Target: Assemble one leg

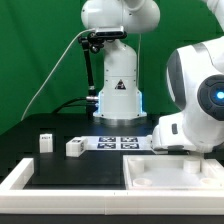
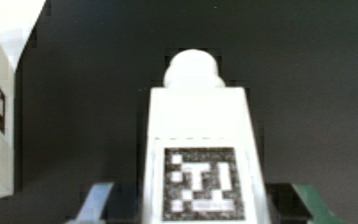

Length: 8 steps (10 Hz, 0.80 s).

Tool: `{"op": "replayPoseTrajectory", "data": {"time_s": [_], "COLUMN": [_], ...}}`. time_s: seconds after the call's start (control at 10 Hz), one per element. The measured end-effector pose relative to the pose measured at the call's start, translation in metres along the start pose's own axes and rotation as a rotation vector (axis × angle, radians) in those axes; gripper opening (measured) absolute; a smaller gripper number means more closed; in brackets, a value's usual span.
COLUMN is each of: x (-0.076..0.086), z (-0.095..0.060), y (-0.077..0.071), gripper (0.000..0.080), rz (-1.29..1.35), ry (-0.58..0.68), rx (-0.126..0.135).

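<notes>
A small white stubby leg [image 2: 199, 130], marked by a black-and-white square tag and ending in a rounded peg [image 2: 194, 65], is seen in the wrist view lying lengthwise between the two dark fingers [image 2: 98, 203]. These are judged to be closed on its tagged end, though the contact itself is cut off at the frame edge. In the exterior view the arm's white wrist [image 1: 182, 135] is found at that view's right, near the far rim of the large white square rimmed panel [image 1: 165, 172]. A nearer spare leg [image 1: 75, 147] and a farther spare leg [image 1: 45, 141] lie on the black desk [image 1: 60, 165] beside the flat white marker board [image 1: 118, 142]. The step in hand is judged to be the bringing of the held leg to a corner of the panel. It is done well if the peg is kept square to the panel, the corner is approached slowly and straight, and the grip is not eased until the peg is seated, since a tilted entry may be expected to jam.
</notes>
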<state>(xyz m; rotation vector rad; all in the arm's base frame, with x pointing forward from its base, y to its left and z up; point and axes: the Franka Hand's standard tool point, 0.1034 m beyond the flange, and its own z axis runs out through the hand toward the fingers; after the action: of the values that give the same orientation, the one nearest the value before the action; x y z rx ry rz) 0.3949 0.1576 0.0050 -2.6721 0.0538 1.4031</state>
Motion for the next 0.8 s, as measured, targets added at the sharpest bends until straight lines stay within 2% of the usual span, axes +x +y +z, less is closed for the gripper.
{"op": "replayPoseTrajectory", "data": {"time_s": [0.5,0.8], "x": [-0.003,-0.048], "z": [-0.003,-0.05], "y": [0.0,0.0], "gripper": [0.0289,0.029], "rz": [-0.003,-0.027], "ry": [-0.009,-0.038], "rx": [-0.002,-0.016]}}
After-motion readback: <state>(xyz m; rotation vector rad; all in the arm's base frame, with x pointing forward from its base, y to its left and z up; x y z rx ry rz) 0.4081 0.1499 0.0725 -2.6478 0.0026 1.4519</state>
